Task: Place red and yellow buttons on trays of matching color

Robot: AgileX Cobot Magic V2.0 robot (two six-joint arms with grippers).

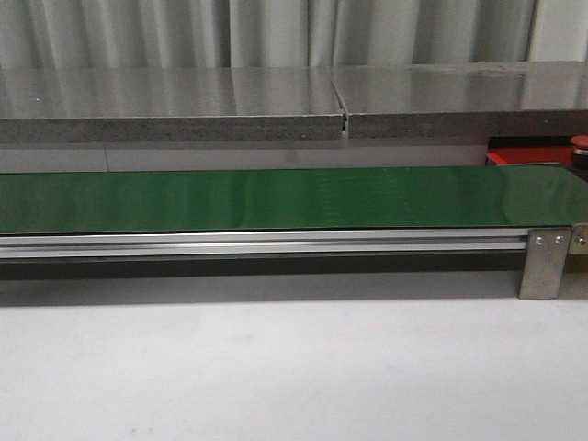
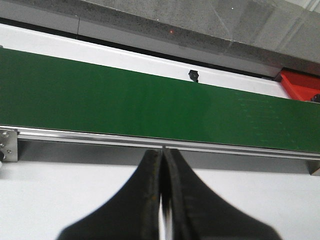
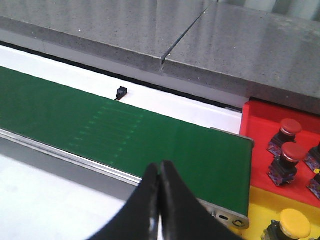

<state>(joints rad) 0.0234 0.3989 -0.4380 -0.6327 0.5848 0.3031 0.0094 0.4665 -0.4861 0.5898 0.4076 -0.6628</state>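
The red tray (image 3: pixel 255 125) lies past the end of the green belt, and two red buttons (image 3: pixel 290 128) (image 3: pixel 293 153) with red caps on dark bodies stand on it. Beside it lies the yellow tray (image 3: pixel 260 200) with one yellow button (image 3: pixel 294 223). More pieces are cut off at that view's edge. A corner of the red tray (image 2: pixel 300 85) shows in the left wrist view. In the front view the red tray (image 1: pixel 519 157) and a red button (image 1: pixel 580 141) peek out at the far right. My left gripper (image 2: pixel 162 150) and right gripper (image 3: pixel 160 164) are both shut and hold nothing, on the near side of the belt.
The long green belt (image 1: pixel 276 197) runs across the table on an aluminium rail (image 1: pixel 257 243) with a metal bracket (image 1: pixel 544 265) at its right end. A small black sensor (image 3: pixel 121 91) sits behind the belt. Grey stone slabs (image 1: pixel 184 115) rise behind. White tabletop (image 1: pixel 276 367) lies in front.
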